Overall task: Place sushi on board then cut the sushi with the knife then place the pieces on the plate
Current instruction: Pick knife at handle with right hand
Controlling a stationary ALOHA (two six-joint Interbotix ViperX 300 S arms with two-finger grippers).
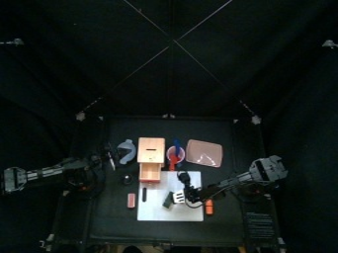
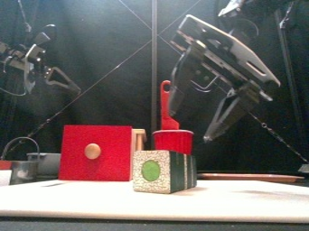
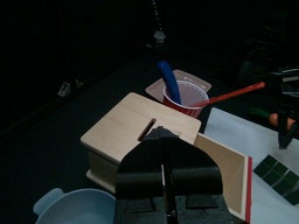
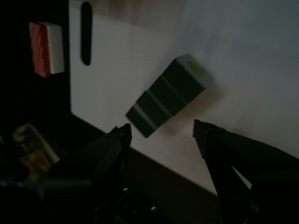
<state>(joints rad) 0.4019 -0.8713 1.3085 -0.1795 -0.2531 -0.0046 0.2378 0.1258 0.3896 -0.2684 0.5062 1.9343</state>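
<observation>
Top view, layout: white cutting board (image 1: 158,210) at the front middle of the table (image 1: 99,222); behind it, side by side, pale wooden box (image 1: 152,158), red cup (image 1: 176,153), flat pink tray (image 1: 207,151).
Top view, arms: left pincer (image 1: 114,160) just left of the box; right pincer (image 1: 183,195) over the board.
Top view, also in the front and right wrist views: small red-and-white toy (image 1: 129,200) on the table, just off the board's left end.
Front view, task's thing: sushi roll (image 2: 163,171) standing on the board, in front of the box's red drawer front and the cup; speckled white end face with 1 green round centre, dark green side.
Front view, cup: red knife (image 2: 165,104) upright inside; blue knife not seen from here.
Front view, bowl: blue-grey bowl (image 2: 42,164) low at the left, beside the box.
Front view, right pincer: above the roll, clear of it, 2 jaws apart.
Left wrist view, left pincer: jaws pressed narrow together, gripping nothing, above the box's top.
Left wrist view, cup: blue knife (image 3: 170,79) and red knife both inside, leaning apart; bowl's rim near the box.
Right wrist view, right pincer: jaws spread wide, holding nothing.
Right wrist view, roll: dark blocks joined in 1 row, lying on the board beyond the jaws, touching neither.
</observation>
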